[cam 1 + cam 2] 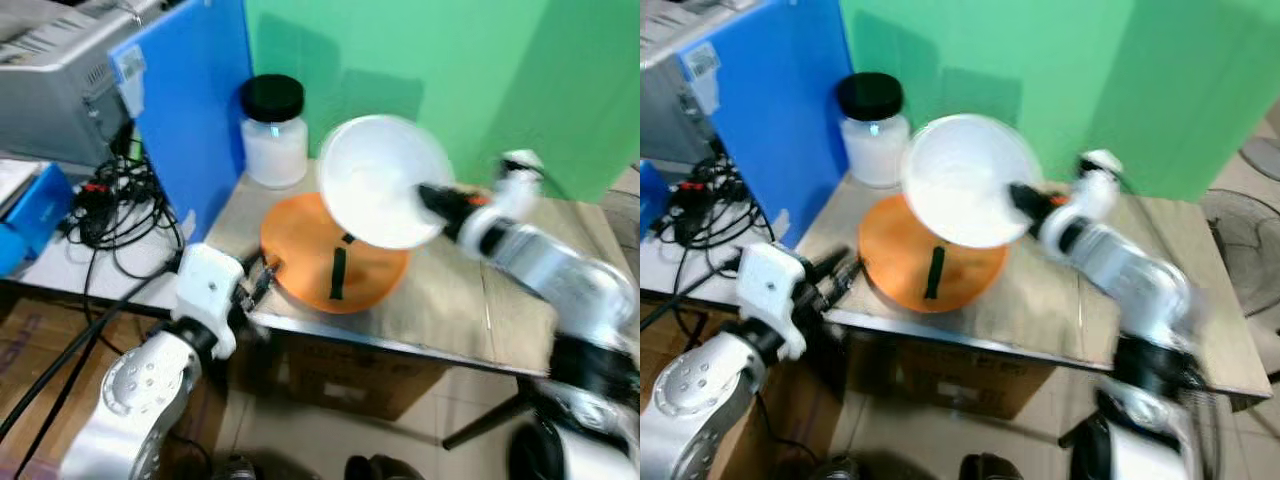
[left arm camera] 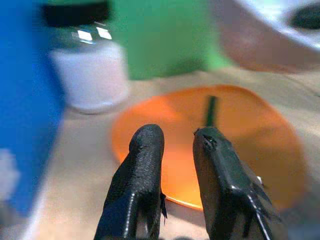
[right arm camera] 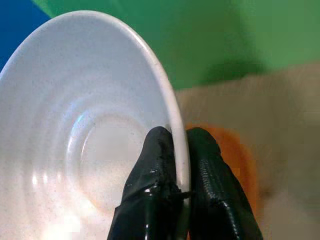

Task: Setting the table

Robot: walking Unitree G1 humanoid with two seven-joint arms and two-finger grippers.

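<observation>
Risk: rim-only pinch. Right gripper (image 3: 180, 150) clamped on edge of white bowl (image 1: 380, 190), held tilted in air above orange plate (image 1: 335, 255), jar (image 1: 273, 130) at 10 o'clock from plate. Could pivot or slip, landing on dark utensil (image 1: 338, 272). Left gripper (image 2: 177, 145) slightly parted, empty, at plate's 8 o'clock edge.

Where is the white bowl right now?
The white bowl is up in the air above the orange plate, tilted, with its rim pinched by the right gripper. The jar stands behind it.
</observation>
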